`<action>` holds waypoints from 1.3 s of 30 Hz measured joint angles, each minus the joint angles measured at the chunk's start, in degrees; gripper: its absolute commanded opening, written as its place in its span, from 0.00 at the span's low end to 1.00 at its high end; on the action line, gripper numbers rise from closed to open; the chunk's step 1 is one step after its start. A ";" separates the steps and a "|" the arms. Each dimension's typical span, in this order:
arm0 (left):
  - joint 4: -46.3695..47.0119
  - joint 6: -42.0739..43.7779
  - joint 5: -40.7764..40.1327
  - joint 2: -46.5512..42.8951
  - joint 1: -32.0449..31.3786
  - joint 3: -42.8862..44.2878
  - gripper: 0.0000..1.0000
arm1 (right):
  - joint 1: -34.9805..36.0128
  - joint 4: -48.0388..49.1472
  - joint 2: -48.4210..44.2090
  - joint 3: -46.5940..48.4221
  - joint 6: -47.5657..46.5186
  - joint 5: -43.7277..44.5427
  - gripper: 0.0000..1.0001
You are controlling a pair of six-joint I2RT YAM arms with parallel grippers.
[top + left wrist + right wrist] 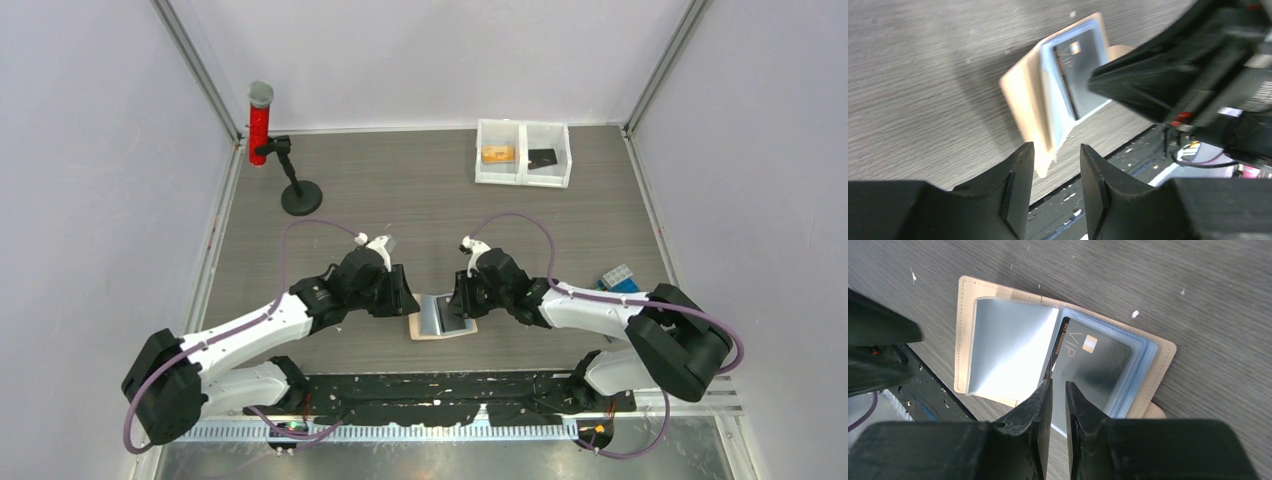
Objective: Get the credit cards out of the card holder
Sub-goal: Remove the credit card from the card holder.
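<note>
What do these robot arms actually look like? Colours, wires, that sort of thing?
The left arm and right arm both have smooth white shells between chunky black joints. A purple cable loops along each one. The left gripper and right gripper each end in two matte black, wedge-shaped fingers. I can't make out any readable markings.

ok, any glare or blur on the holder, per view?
Right wrist: sharp, but glare blows one pocket of the holder out to white; the card beside it reads fine. Left wrist: holder blurred, edges smeared. Top: holder tiny, grey sheen, no detail.
</note>
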 measured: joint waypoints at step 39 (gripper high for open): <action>30.14 -6.49 1.29 23.32 -3.06 -2.51 0.37 | -3.15 1.75 0.66 -2.43 -0.85 -0.17 0.18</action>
